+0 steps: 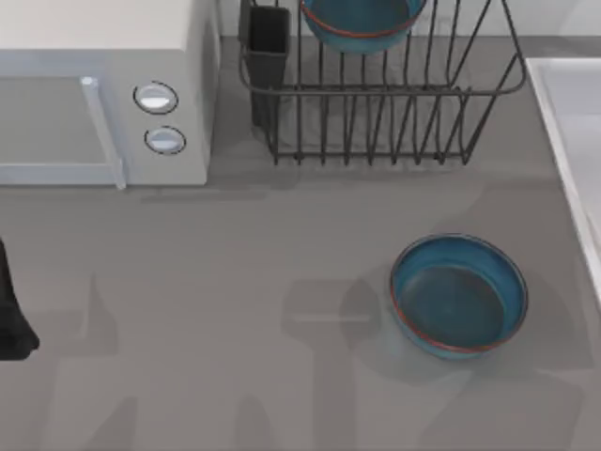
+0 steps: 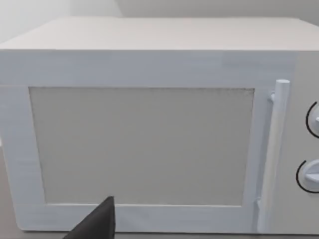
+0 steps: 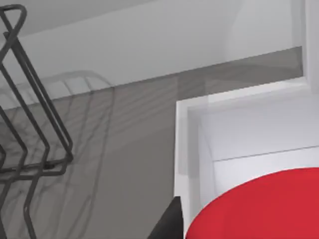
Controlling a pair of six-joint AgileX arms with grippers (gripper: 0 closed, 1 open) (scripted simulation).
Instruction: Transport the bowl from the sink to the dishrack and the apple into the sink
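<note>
A blue bowl [image 1: 362, 23] with a reddish rim rests in the dark wire dishrack [image 1: 385, 103] at the back. An identical bowl [image 1: 458, 295] stands upright on the table, right of centre. The pale sink [image 1: 568, 132] runs along the right edge. In the right wrist view the red apple [image 3: 264, 209] looms close over the sink's corner [image 3: 192, 129], with one dark finger [image 3: 168, 224] against its side; my right gripper [image 3: 219, 231] is shut on it. My left arm [image 1: 11, 319] is parked at the left edge.
A white microwave [image 1: 103, 89] with two round knobs fills the back left; the left wrist view faces its door [image 2: 144, 144], with a dark fingertip [image 2: 97, 224] low in front. A black cutlery cup [image 1: 268, 47] sits at the rack's left corner.
</note>
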